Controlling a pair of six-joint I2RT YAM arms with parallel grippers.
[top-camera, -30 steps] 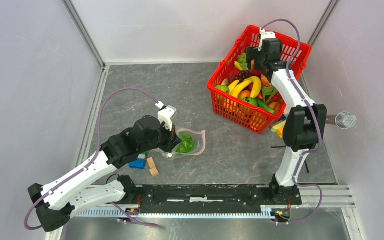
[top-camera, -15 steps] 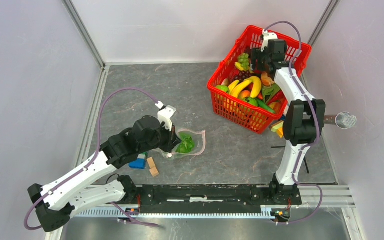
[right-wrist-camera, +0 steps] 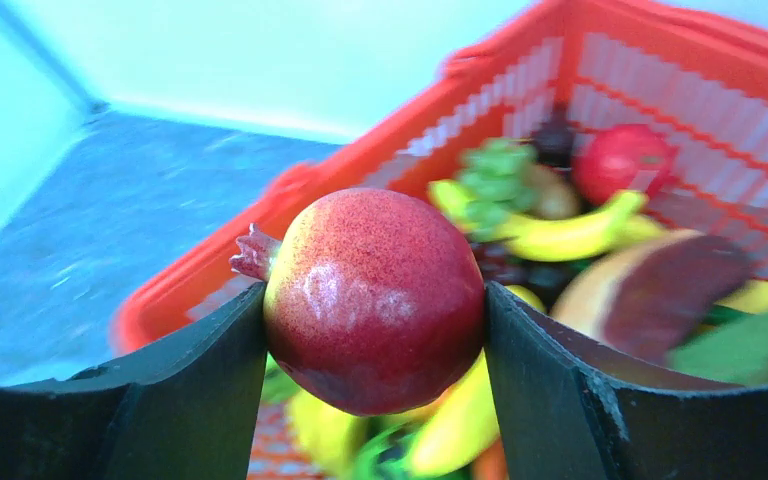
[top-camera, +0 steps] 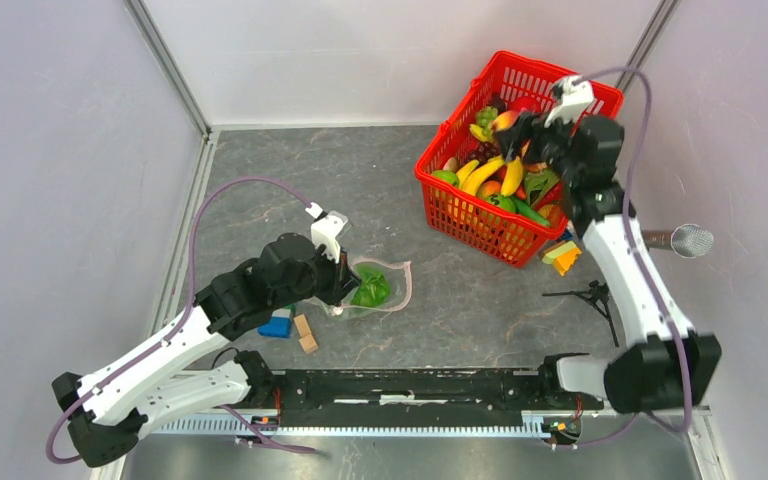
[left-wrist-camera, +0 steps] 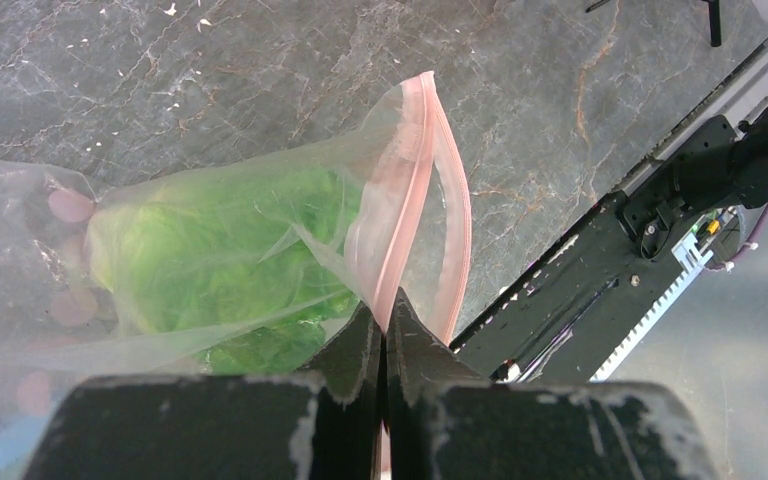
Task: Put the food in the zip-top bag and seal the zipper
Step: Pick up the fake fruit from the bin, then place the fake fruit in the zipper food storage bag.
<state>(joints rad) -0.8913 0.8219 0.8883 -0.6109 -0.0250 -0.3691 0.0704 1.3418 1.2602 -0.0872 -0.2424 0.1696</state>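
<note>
Where the right gripper [right-wrist-camera: 375, 335] has its two black fingers set wide, a glossy round dark-red speckled toy fruit [right-wrist-camera: 375, 295] with a small crown at one end fills the gap and touches both pads, so it is firmly clamped. Beyond and below those fingers lies the red plastic mesh basket [right-wrist-camera: 360, 140], and in it are yellow toy bananas [right-wrist-camera: 570, 235], a bunch of green toy grapes [right-wrist-camera: 495, 175] and a red toy apple [right-wrist-camera: 625, 160]. From above, the held fruit [top-camera: 505, 120] hangs over the basket's [top-camera: 465, 215] far side.

Well apart from that, the left gripper [left-wrist-camera: 385, 322] is closed, its fingertips pressed together on the narrow pale pink zipper strip [left-wrist-camera: 410, 190] of the clear crinkly zip-top bag [left-wrist-camera: 20, 230]. The strip runs away from the tips, its two sides parted into a loop. A leafy green toy lettuce [left-wrist-camera: 220, 250] lies inside the bag, just left of the closed tips in the wrist view. The bag [top-camera: 397, 272] rests on the grey marbled tabletop [top-camera: 290, 190]. Behind this gripper [top-camera: 345, 285], toward its arm's base, sit a blue block [top-camera: 278, 326] and two small wooden cubes [top-camera: 306, 335].
</note>
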